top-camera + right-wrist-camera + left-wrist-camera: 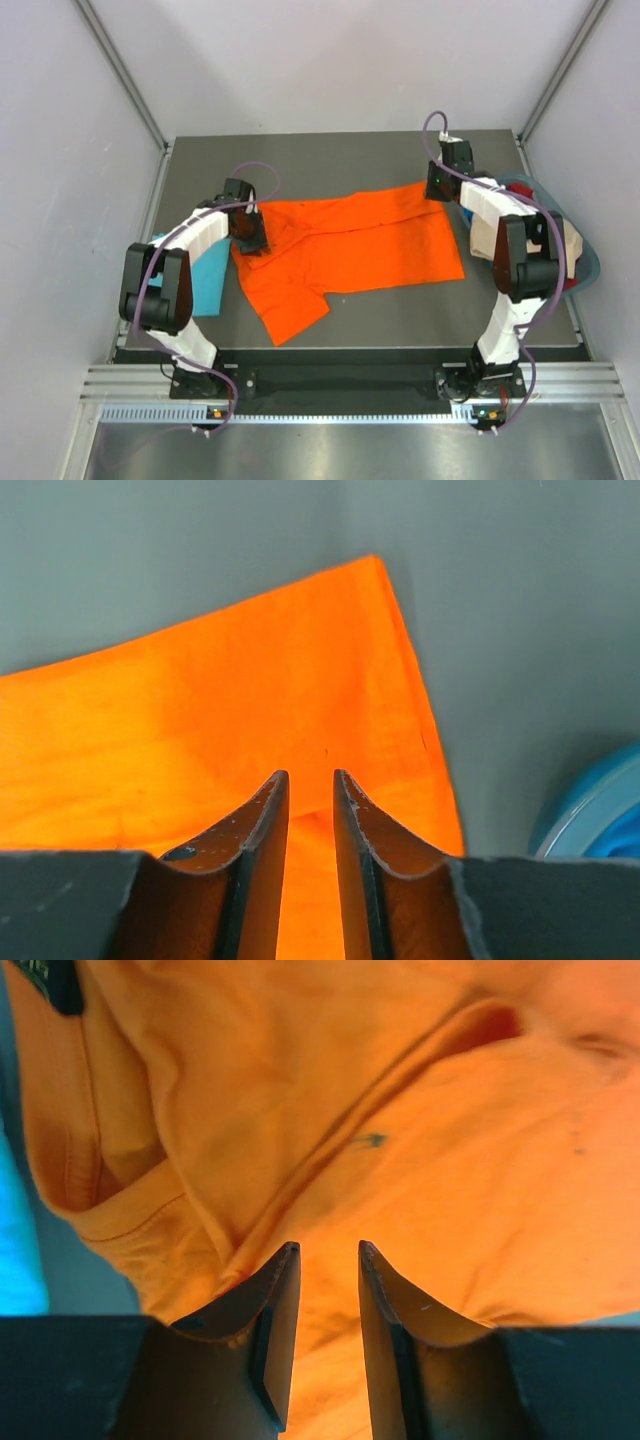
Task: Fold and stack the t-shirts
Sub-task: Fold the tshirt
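The orange t-shirt (350,250) lies spread across the middle of the dark table, one sleeve toward the near edge. My left gripper (252,240) is down on its left end by the collar. In the left wrist view its jaws (328,1248) stand narrowly apart with orange cloth (450,1140) between them. My right gripper (438,185) is at the shirt's far right corner; in the right wrist view (310,775) its jaws are slightly apart above the orange cloth (220,700). The turquoise t-shirt (205,280) lies at the left, partly under my left arm, and shows as a strip (15,1250).
A blue basin (588,262) holding light and red cloth sits at the table's right edge behind my right arm; its rim shows in the right wrist view (600,815). Grey enclosure walls stand on three sides. Bare table (400,310) lies in front of the shirt.
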{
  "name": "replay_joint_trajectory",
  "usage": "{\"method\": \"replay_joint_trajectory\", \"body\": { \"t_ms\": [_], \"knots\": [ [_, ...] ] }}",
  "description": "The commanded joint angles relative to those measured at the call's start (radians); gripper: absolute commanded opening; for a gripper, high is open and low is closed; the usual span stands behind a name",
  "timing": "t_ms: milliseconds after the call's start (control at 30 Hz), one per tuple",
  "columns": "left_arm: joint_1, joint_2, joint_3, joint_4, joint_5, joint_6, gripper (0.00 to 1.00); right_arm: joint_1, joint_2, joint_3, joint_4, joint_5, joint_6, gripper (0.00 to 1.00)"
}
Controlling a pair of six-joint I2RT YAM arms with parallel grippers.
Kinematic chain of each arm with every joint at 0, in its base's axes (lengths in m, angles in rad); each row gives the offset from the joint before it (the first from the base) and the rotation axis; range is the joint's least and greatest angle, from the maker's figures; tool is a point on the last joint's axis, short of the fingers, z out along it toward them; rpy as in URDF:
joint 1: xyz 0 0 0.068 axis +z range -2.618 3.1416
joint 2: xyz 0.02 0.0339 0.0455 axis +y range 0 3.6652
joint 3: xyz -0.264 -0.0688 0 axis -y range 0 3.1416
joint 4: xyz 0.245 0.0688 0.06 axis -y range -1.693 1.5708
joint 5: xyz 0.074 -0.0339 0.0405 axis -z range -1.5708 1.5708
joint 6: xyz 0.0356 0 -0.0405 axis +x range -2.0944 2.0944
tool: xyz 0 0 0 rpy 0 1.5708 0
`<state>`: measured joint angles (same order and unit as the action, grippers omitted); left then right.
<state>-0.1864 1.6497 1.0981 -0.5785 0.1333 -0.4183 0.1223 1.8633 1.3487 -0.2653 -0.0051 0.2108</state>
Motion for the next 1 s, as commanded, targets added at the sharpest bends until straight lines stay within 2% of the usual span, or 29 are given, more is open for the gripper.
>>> {"method": "replay_joint_trajectory", "body": {
  "t_ms": [0, 133, 333, 467, 767, 967],
  "knots": [
    [0.001, 0.034, -0.020, 0.066, -0.046, -0.030, 0.35, 0.020, 0.031, 0.016, -0.037, 0.117, 0.102, 0.25],
    [0.001, 0.079, -0.023, 0.046, -0.102, -0.036, 0.33, 0.031, 0.089, 0.036, -0.052, 0.177, 0.122, 0.24],
    [-0.001, 0.039, -0.053, 0.054, -0.184, -0.066, 0.34, 0.017, 0.165, 0.076, -0.086, 0.234, 0.105, 0.22],
    [-0.005, 0.027, -0.047, 0.046, -0.185, -0.071, 0.34, 0.016, 0.191, 0.133, -0.117, 0.316, 0.085, 0.21],
    [-0.010, -0.031, -0.055, 0.068, -0.138, -0.108, 0.35, 0.005, 0.278, 0.254, -0.221, 0.364, 0.055, 0.20],
    [-0.013, -0.035, -0.027, 0.095, -0.141, -0.120, 0.37, -0.012, 0.295, 0.259, -0.275, 0.416, 0.088, 0.19]
  ]
}}
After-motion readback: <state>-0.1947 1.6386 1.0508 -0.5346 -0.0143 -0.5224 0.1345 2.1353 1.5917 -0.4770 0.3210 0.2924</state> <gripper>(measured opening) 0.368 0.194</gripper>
